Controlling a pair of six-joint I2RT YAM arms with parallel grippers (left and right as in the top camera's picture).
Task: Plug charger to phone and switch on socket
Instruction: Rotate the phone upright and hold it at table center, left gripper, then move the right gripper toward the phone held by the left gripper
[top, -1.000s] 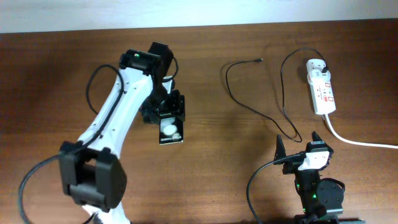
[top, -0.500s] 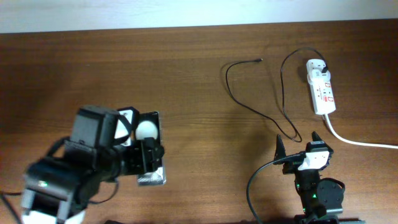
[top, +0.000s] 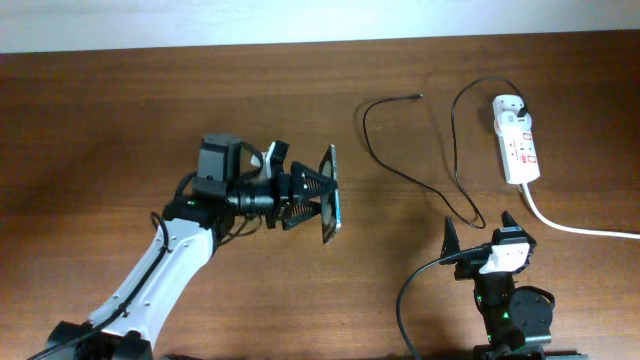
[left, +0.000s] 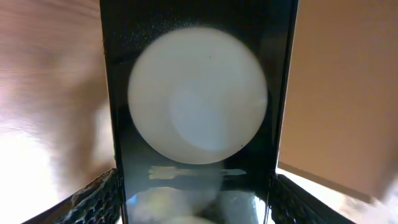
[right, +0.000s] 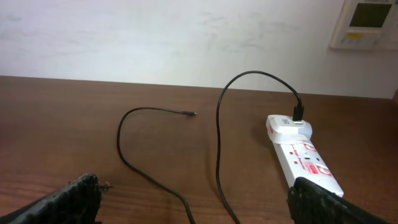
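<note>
My left gripper (top: 312, 198) is shut on the phone (top: 331, 192), a black glossy slab held on edge above the table's middle. In the left wrist view the phone (left: 198, 99) fills the frame between the fingers, with a white round spot on its face. The charger (top: 455, 160) is a thin black cable looping over the table, its connector tip (top: 417, 97) free at the back and its plug in the socket (top: 517, 138), a white power strip at the right. My right gripper (top: 478, 232) is open and empty near the front edge, with cable (right: 219, 149) and socket (right: 301, 156) ahead of it.
The socket's thick white cord (top: 575, 226) runs off to the right edge. A pale wall (right: 174, 37) with a white control panel (right: 367, 23) stands behind the table's far edge.
My left arm has swung the phone up from the front left and carried it right, turning it from flat to on edge. The right arm has not moved.
</note>
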